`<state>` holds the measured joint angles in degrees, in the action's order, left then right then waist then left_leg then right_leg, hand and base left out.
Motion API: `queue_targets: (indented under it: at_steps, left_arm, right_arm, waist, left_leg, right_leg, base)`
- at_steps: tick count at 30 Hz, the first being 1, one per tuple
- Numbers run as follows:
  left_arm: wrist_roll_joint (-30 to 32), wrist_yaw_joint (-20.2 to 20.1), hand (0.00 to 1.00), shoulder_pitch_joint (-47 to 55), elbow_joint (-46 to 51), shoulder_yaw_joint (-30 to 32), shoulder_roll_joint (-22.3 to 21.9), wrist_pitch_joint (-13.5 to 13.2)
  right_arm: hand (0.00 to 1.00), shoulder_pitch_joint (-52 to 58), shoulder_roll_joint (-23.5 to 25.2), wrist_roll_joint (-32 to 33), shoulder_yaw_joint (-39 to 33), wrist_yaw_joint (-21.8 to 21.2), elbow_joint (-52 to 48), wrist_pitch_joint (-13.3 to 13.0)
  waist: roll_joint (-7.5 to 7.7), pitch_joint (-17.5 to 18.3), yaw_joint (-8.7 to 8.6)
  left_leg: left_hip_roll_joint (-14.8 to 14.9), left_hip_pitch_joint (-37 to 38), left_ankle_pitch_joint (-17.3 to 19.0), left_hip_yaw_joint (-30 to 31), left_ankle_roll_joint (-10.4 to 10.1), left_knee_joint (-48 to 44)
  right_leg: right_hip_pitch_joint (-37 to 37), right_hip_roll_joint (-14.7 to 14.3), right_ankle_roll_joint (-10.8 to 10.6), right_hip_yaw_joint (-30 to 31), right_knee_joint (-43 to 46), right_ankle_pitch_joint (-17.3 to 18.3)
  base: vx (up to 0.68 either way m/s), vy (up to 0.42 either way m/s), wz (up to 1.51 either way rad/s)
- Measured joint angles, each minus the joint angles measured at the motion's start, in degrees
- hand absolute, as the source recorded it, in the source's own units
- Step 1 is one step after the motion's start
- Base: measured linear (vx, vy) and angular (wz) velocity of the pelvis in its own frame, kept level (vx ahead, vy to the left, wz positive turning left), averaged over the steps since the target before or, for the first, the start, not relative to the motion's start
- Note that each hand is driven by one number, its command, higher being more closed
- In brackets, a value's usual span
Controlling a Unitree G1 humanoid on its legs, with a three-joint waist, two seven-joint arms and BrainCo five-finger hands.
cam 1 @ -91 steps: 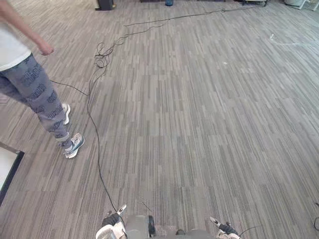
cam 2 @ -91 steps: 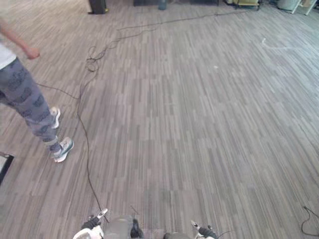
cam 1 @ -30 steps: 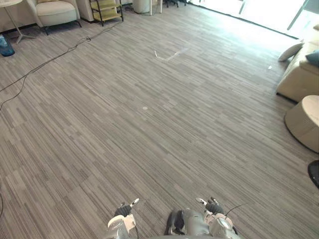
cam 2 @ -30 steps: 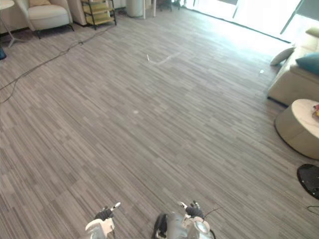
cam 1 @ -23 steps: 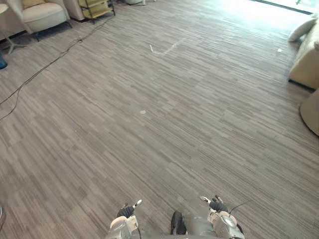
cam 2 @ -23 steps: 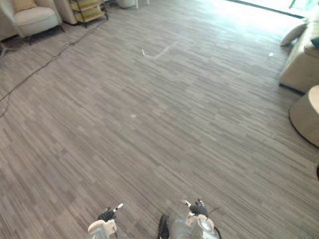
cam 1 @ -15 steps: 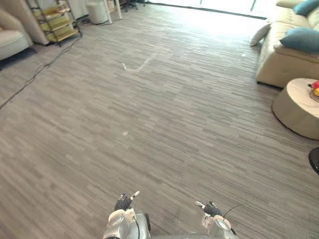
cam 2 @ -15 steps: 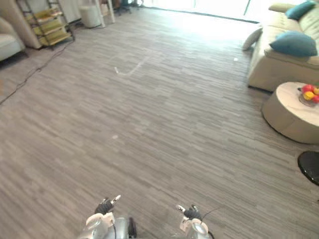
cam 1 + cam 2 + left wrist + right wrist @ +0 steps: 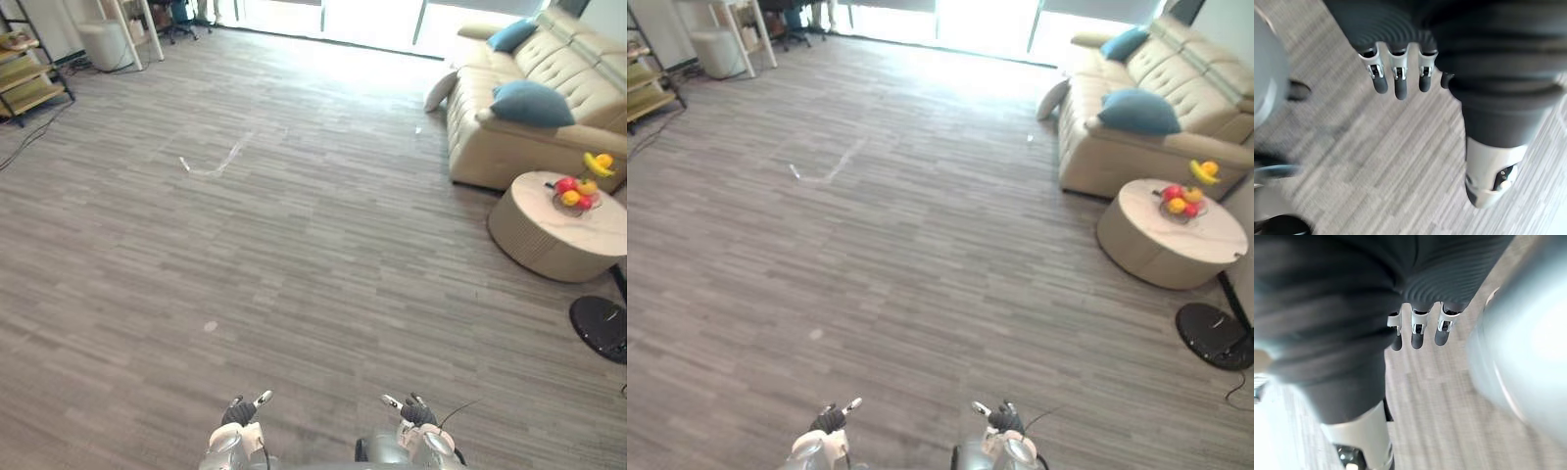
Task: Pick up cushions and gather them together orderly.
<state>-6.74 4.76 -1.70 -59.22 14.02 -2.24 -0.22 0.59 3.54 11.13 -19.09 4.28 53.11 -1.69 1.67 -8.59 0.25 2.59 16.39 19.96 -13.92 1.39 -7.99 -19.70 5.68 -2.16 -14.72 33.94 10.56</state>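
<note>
Fingers (image 9: 1400, 87) of your left hand (image 9: 238, 412) are hanging straight and released, grasping nothing, above the grey striped floor (image 9: 294, 245). The fingers (image 9: 1418, 335) of your right hand (image 9: 411, 410) are hanging just as loose and empty. Both hands are sitting low at the bottom centre of the head views, well apart from every cushion.

You are looking at the cushions in the upper right of the frame. A large blue cushion (image 9: 534, 103) is lying on the seat of the cream sofa (image 9: 490, 152). A smaller blue cushion (image 9: 513, 35) is leaning against the sofa's back, higher in the frame. A pale cushion (image 9: 440, 91) is leaning on the sofa's end, at its left side in the frame, down by the floor.

Near the sofa, at the right edge, a round tabletop (image 9: 544, 235) is carrying a bowl of fruit (image 9: 573, 191). Lower on that edge, a black round base (image 9: 600, 328) is resting on the floor. At the upper left edge a shelf rack (image 9: 27, 83) is standing.
</note>
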Motion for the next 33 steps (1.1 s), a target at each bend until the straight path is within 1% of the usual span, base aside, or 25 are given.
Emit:
queue_targets:
  at_steps: [1, 2, 3, 4, 5, 6, 7, 9, 10, 12, 14, 15, 17, 18, 19, 20, 21, 23, 24, 26, 27, 28, 30, 31, 33]
  left_arm:
    - [0.1, 0.0, 0.00, 0.0, 0.0, -0.2, -0.2, 0.0]
    - [0.1, 0.0, 0.00, 0.3, -0.1, -0.3, -0.4, 0.0]
    - [0.4, -0.1, 0.00, 0.7, -0.5, -0.2, -0.7, 0.0]
    - [0.5, -0.2, 0.00, 0.7, -0.5, -0.2, -1.1, -0.1]
    - [0.6, -0.4, 0.00, 0.7, -0.5, -0.2, -1.2, 0.0]
    - [0.7, -0.4, 0.00, 0.6, -0.5, -0.4, -1.5, 0.0]
    - [1.0, -0.4, 0.00, 0.7, -0.4, -0.3, -1.5, 0.0]
    - [1.0, -0.4, 0.00, 1.1, 0.6, 0.5, -1.2, 0.0]
    - [0.9, -0.4, 0.00, 1.1, 1.4, 1.5, -1.2, -0.1]
    - [0.9, -0.4, 0.00, 1.1, 3.8, 2.4, -0.6, -0.3]
    - [0.3, -0.4, 0.00, 1.9, 5.9, 2.3, -0.1, -0.8]
    - [0.2, -0.4, 0.00, 1.9, 6.3, 2.4, -0.1, -0.8]
    - [0.0, -0.3, 0.00, 2.5, 6.9, 2.4, -0.3, -1.2]
    - [-0.1, -0.3, 0.00, 2.6, 6.9, 2.4, -0.1, -1.4]
    - [-0.1, -0.2, 0.00, 3.0, 6.7, 2.4, 0.6, -1.6]
    - [-0.1, 0.0, 0.00, 3.4, 6.3, 2.3, 1.2, -1.6]
    - [-0.2, 0.0, 0.00, 3.4, 5.6, 2.6, 1.5, -1.6]
    - [-0.1, 0.2, 0.00, 3.2, 4.9, 3.0, 2.2, -1.4]
    - [-0.1, 0.2, 0.00, 3.2, 3.5, 2.9, 2.6, -0.8]
    - [-0.1, 0.3, 0.00, 3.1, 2.6, 2.4, 2.6, -0.4]
    - [-0.1, 0.3, 0.00, 2.9, 2.3, 2.0, 2.5, -0.2]
    - [-0.1, 0.2, 0.00, 2.6, 2.3, 1.4, 1.9, -0.2]
    - [0.0, 0.1, 0.00, 2.1, 2.4, 1.3, 1.7, -0.2]
    - [0.0, 0.1, 0.00, 2.0, 2.2, 1.3, 1.8, 0.0]
    - [0.1, 0.1, 0.00, 2.0, 1.6, 0.3, 1.3, 0.2]
  right_arm:
    - [0.00, -0.5, -0.3, 0.0, -0.8, 0.0, 0.0, 0.0]
    - [0.00, -0.3, -0.6, 0.0, -1.2, 0.1, 0.0, 0.0]
    - [0.00, -0.1, -1.4, 0.0, -0.9, 0.2, 0.1, 0.1]
    - [0.00, -0.4, -2.6, -0.1, -1.0, 0.2, 0.1, 0.2]
    - [0.00, -0.8, -2.7, -0.2, -1.1, 0.4, 0.1, 0.2]
    - [0.00, -1.0, -3.1, -0.2, -1.2, 0.3, 0.0, 0.3]
    - [0.00, -0.8, -3.4, -0.2, -0.9, 0.3, -0.2, 0.4]
    - [0.00, -1.1, -3.5, 0.0, 0.5, 0.3, -0.4, 0.4]
    - [0.00, -1.8, -3.1, 0.0, 1.3, 0.4, 0.0, 0.6]
    - [0.00, -2.4, -1.4, 0.1, 2.2, 0.5, 0.7, 0.9]
    - [0.00, -2.3, 0.0, 0.2, 2.3, 0.5, 2.8, 1.2]
    - [0.00, -2.3, 0.2, 0.2, 2.4, 0.6, 2.8, 1.3]
    - [0.00, -1.8, 0.4, 0.1, 2.4, 0.7, 2.5, 1.3]
    - [0.00, -1.6, 0.4, 0.1, 2.4, 0.8, 2.6, 1.3]
    - [0.00, -1.2, 0.3, 0.1, 2.9, 0.9, 3.3, 1.6]
    - [0.00, -1.0, 0.2, 0.1, 3.6, 0.6, 3.9, 1.7]
    - [0.00, -0.8, 0.4, 0.1, 3.5, 0.7, 4.2, 1.8]
    - [0.00, -0.5, 0.4, 0.0, 3.6, 0.6, 4.1, 2.0]
    - [0.00, -0.3, 0.1, -0.1, 4.2, 0.5, 3.8, 1.9]
    - [0.00, 0.0, 0.1, -0.9, 5.2, 0.2, 2.1, 1.5]
    - [0.00, 0.3, 0.0, -1.8, 5.8, 0.1, 1.0, 1.1]
    - [0.00, 0.8, -0.1, -2.3, 5.8, -0.1, -0.7, 0.7]
    - [0.00, 0.7, 0.0, -2.3, 5.7, -0.6, -1.7, 0.6]
    - [0.00, 0.6, -0.1, -2.3, 5.1, -0.8, -2.0, 0.5]
    - [0.00, 0.5, -0.5, -2.2, 3.5, -0.8, -2.5, 0.1]
  waist:
    - [-0.13, -0.3, -0.30]
    - [-0.45, -0.6, -0.35]
    - [-1.45, -1.0, -0.83]
    - [-3.35, -1.0, -0.52]
    - [-3.71, -1.4, -0.14]
    - [-4.04, -1.6, -0.40]
    - [-4.76, -1.4, -0.66]
    - [-6.07, -1.9, -0.17]
    - [-6.52, -2.8, 0.01]
    - [-4.96, -4.3, 1.33]
    - [-3.12, -3.6, 2.89]
    - [-3.22, -3.5, 3.21]
    - [-3.76, -2.9, 3.25]
    - [-3.62, -2.6, 3.41]
    - [-2.30, -1.2, 3.89]
    - [-1.40, 0.4, 3.45]
    - [-0.51, 1.4, 3.37]
    - [0.31, 1.2, 3.68]
    - [0.19, 0.7, 3.86]
    - [-0.31, -0.1, 3.09]
    - [-0.60, -0.4, 2.67]
    - [-1.68, -0.5, 2.49]
    - [-0.89, -0.9, 2.48]
    - [-0.64, -1.2, 2.23]
    - [-0.94, -1.1, 0.89]
  left_leg:
    - [-0.1, 2.1, 0.9, 0.7, -0.5, 1.3]
    - [-0.2, 4.1, 1.4, 1.3, -0.7, 2.2]
    - [0.4, 6.4, 1.6, 3.0, -0.2, 2.8]
    - [2.2, 7.0, 0.6, 4.8, -1.9, 1.4]
    - [2.5, 6.7, -1.0, 6.4, -4.0, -0.6]
    - [2.4, 6.1, -3.4, 8.2, -4.5, -3.7]
    - [2.5, 2.0, -6.6, 10.8, -7.1, -13.9]
    - [3.7, -7.4, -12.8, 14.0, -14.0, -34.0]
    - [5.1, -12.5, -11.6, 12.5, -12.6, -44.4]
    - [6.6, -19.5, -7.5, 9.0, -7.2, -52.5]
    - [7.6, -27.4, -3.2, 3.2, -4.0, -45.6]
    - [7.8, -29.3, -2.7, 2.3, -3.3, -41.9]
    - [7.3, -33.4, -4.4, 2.2, -3.5, -26.0]
    - [6.7, -34.3, -8.6, 3.0, -3.7, -23.4]
    - [4.2, -34.1, -8.9, 2.1, -2.9, -23.1]
    - [2.8, -34.2, -7.7, 1.3, -2.7, -22.6]
    - [2.5, -34.2, -6.6, 0.3, -0.8, -23.4]
    - [1.0, -30.8, -4.5, -1.2, 1.4, -23.5]
    - [-0.4, -23.9, -3.0, -2.8, 2.2, -19.5]
    - [-1.1, -18.2, -2.0, -3.3, 2.1, -16.4]
    - [-1.4, -14.7, -1.8, -3.6, 2.2, -14.3]
    - [-1.3, -10.2, -0.2, -3.8, 1.7, -10.8]
    - [-1.3, -5.9, 1.8, -4.2, 1.4, -8.3]
    - [-1.2, -3.1, 2.5, -4.2, 1.7, -7.0]
    - [-0.5, 1.3, 2.7, -3.6, 1.9, -3.2]
  right_leg:
    - [-0.3, -0.6, 0.2, -0.5, -8.8, -3.5]
    - [-0.2, -1.4, 1.0, -0.4, -12.9, -6.3]
    - [0.4, -2.5, 4.7, 0.3, -12.0, -11.0]
    - [0.6, -3.0, 6.7, -0.7, -8.5, -7.9]
    - [0.5, -2.5, 7.1, -0.8, -5.6, -5.7]
    - [0.6, -2.2, 7.2, -0.8, -3.2, -3.6]
    - [3.0, -3.1, 7.0, -0.8, -4.1, -1.2]
    - [8.1, -5.2, 6.7, 0.2, -9.9, -0.2]
    - [12.5, -7.0, 7.3, 1.4, -13.4, 0.2]
    - [21.0, -7.8, 7.9, 3.8, -18.6, 1.7]
    - [27.0, -6.8, 6.2, 7.0, -22.4, 2.7]
    - [28.4, -6.4, 5.5, 8.0, -23.0, 3.4]
    - [32.2, -4.5, 2.4, 10.5, -24.2, 6.5]
    - [33.2, -3.6, 1.5, 11.2, -24.3, 8.0]
    - [34.3, -1.5, 0.6, 13.3, -24.3, 9.1]
    - [33.6, 0.0, 1.0, 14.1, -24.3, 8.5]
    - [32.3, 0.9, 0.7, 16.1, -22.6, 6.3]
    - [29.6, 2.5, -2.6, 18.8, -12.6, 3.9]
    - [21.5, 3.1, -6.2, 20.6, 7.6, -2.5]
    - [16.2, 3.2, -6.7, 19.3, 21.0, -3.2]
    - [13.3, 3.3, -5.7, 17.3, 26.0, -2.4]
    - [8.8, 3.1, -4.4, 13.2, 28.3, -0.7]
    - [3.4, 3.2, -3.7, 8.6, 27.1, 1.6]
    - [1.0, 3.0, -2.0, 5.1, 23.0, 3.1]
    - [-1.0, 1.4, -0.7, -0.6, 9.0, 2.6]
  base:
    - [0.59, -0.110, 0.41]
    - [0.67, -0.111, 0.44]
    - [0.81, -0.120, 0.33]
    - [0.68, -0.100, 0.24]
    - [0.64, -0.147, 0.09]
    - [0.65, -0.199, 0.03]
    - [0.66, -0.202, -0.03]
    - [0.65, -0.097, -0.27]
    - [0.72, -0.015, -0.47]
    - [0.53, 0.015, -0.50]
    - [0.52, 0.077, -0.76]
    - [0.50, 0.141, -0.77]
    - [0.50, 0.202, -0.57]
    - [0.74, 0.362, -0.53]
    - [0.65, 0.318, -0.28]
    - [0.81, 0.393, -0.25]
    - [0.56, 0.281, -0.14]
    - [0.69, 0.358, -0.41]
    - [0.65, 0.302, -0.53]
    - [0.43, 0.163, -0.37]
    - [0.45, 0.124, -0.22]
    - [0.45, 0.112, -0.17]
    - [0.47, 0.076, -0.11]
    - [0.57, 0.037, 0.05]
    - [0.49, -0.010, 0.32]
